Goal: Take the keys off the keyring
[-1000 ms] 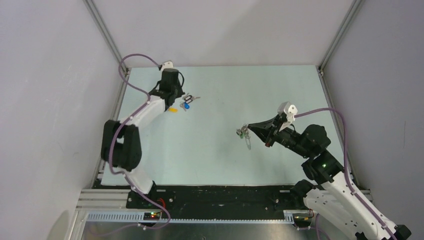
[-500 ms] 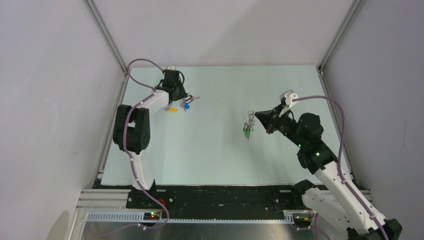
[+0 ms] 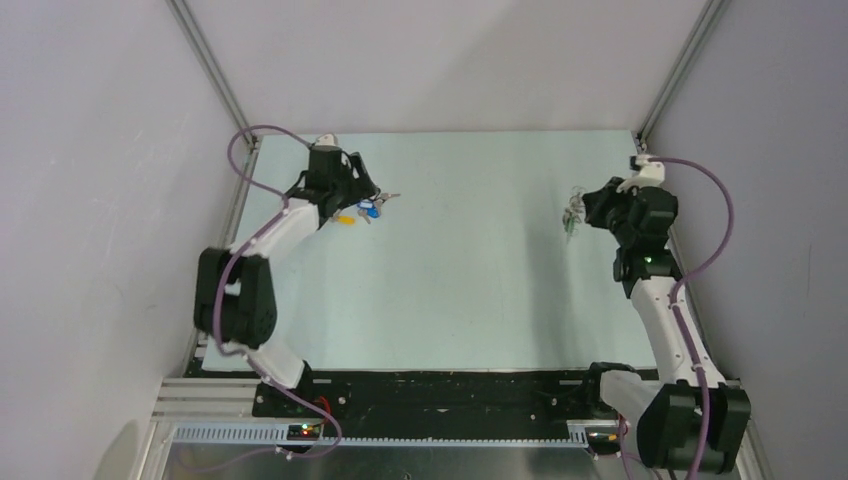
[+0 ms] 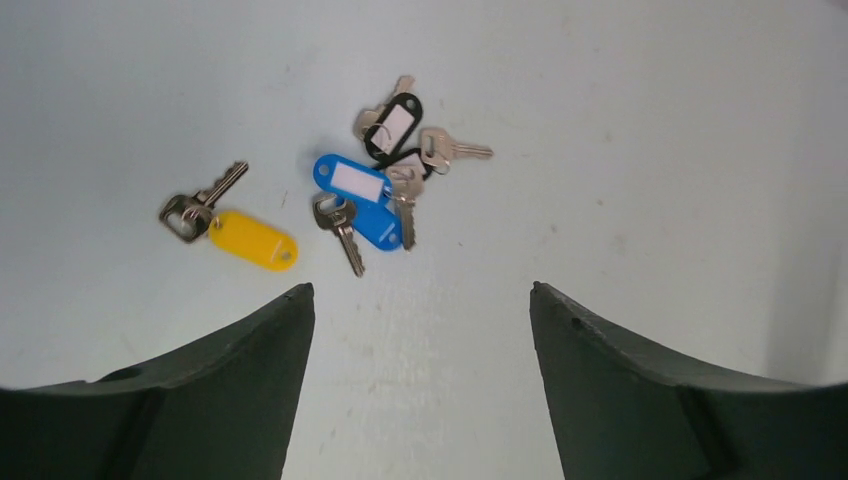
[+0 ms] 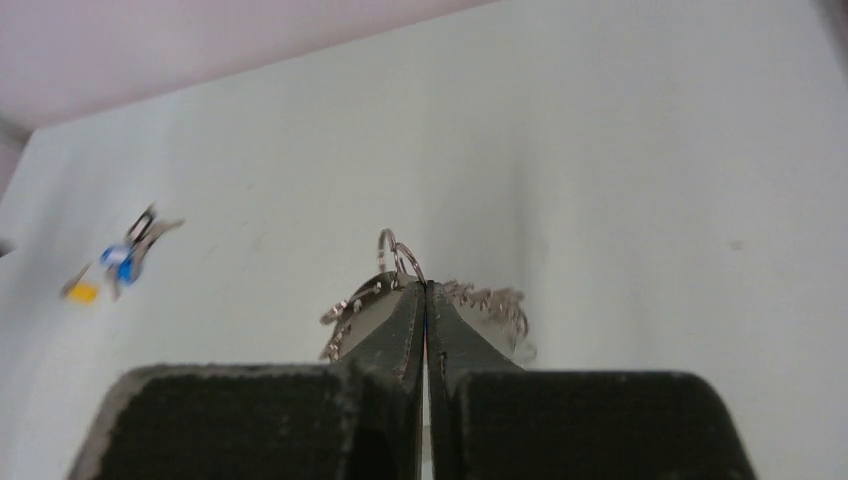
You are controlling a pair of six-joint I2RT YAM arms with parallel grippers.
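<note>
Right wrist view: the right gripper (image 5: 426,292) was clamped shut on the keyring (image 5: 397,254), raised over the far right of the table (image 5: 650,200). The left gripper (image 4: 420,300) was spread wide, empty, above the keys (image 4: 365,190). Through so thin a pinch, the keyring could be dropped.

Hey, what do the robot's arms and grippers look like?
The left arm and right arm are white links with bulky black joints, each with a looping purple cable. The left gripper and right gripper are black, fingers tapering to tips.
</note>
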